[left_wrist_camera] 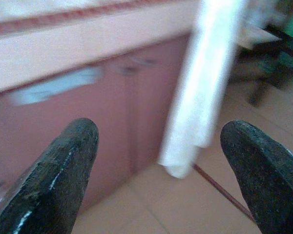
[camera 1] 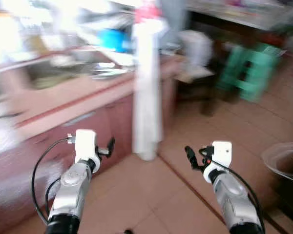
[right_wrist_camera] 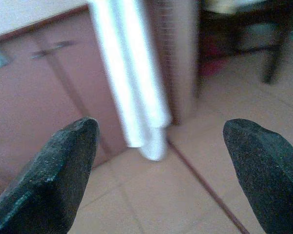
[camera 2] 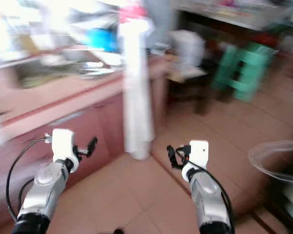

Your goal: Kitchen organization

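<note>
The two head views look forward and down over both raised arms, blurred, with the counter (camera 1: 63, 97) at upper left and tiled floor (camera 1: 151, 195) below. Each wrist view looks low along its own spread fingers toward the cabinet fronts (left_wrist_camera: 112, 112). All four share the hanging white cloth (camera 1: 147, 87).

Two silver arms with white wrist blocks; black cables loop behind each; the left gripper (camera 1: 110, 144) and right gripper (camera 1: 189, 155) seem matte black, though blurred.

Cabinets (camera 1: 63, 141): reddish-brown. Hanging cloth (camera 1: 147, 87): white (red at top). Stool (camera 1: 249, 70): green. Floor tiles (camera 1: 151, 195): terracotta.
</note>
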